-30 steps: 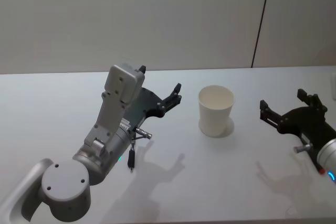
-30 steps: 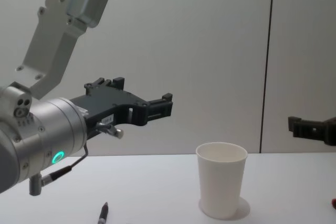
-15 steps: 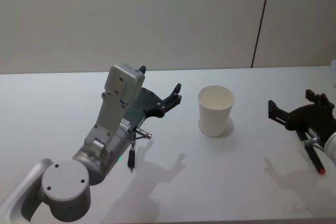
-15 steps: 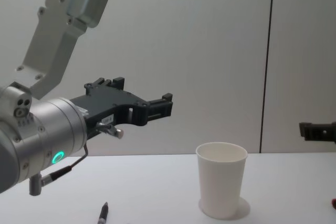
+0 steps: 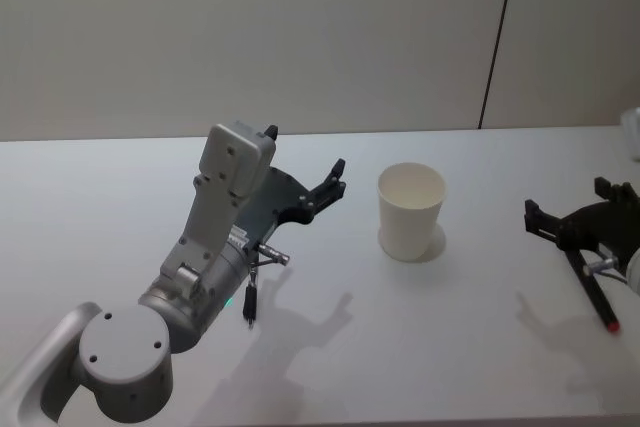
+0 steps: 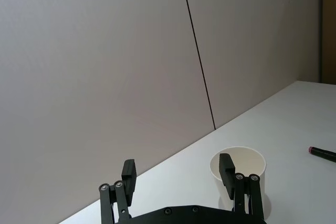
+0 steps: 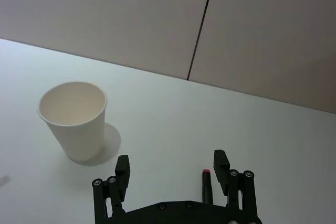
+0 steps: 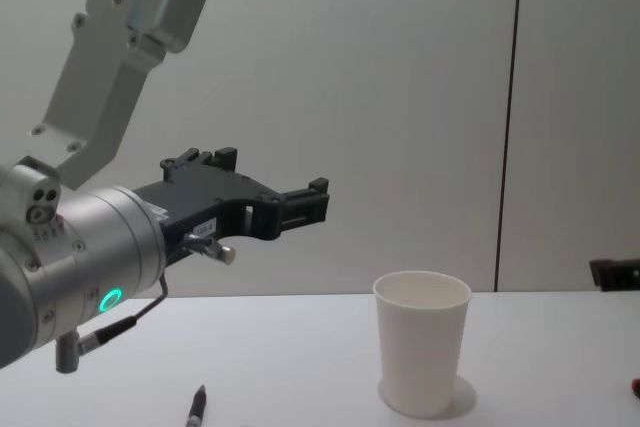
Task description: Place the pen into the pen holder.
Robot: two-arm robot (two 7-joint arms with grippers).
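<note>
The pen holder (image 5: 411, 211) is a white paper cup standing upright mid-table, empty as far as its inside shows. A black pen (image 5: 598, 297) with a red end lies flat on the table at the right. My right gripper (image 5: 568, 203) hovers open just above that pen's far end, to the right of the cup. In the right wrist view the pen (image 7: 206, 184) lies below the open right gripper (image 7: 172, 162), close to one finger. My left gripper (image 5: 335, 179) is held open and empty in the air, left of the cup (image 6: 237, 167).
A second dark pen (image 5: 250, 303) lies on the table beside my left forearm, also seen low in the chest view as the pen (image 8: 196, 406). A wall with a dark vertical seam (image 5: 497, 37) closes the back of the white table (image 5: 420, 347).
My right gripper has moved to the right, away from the cup, and now hangs over the red-ended pen. The left arm, the cup and both pens have stayed still.
</note>
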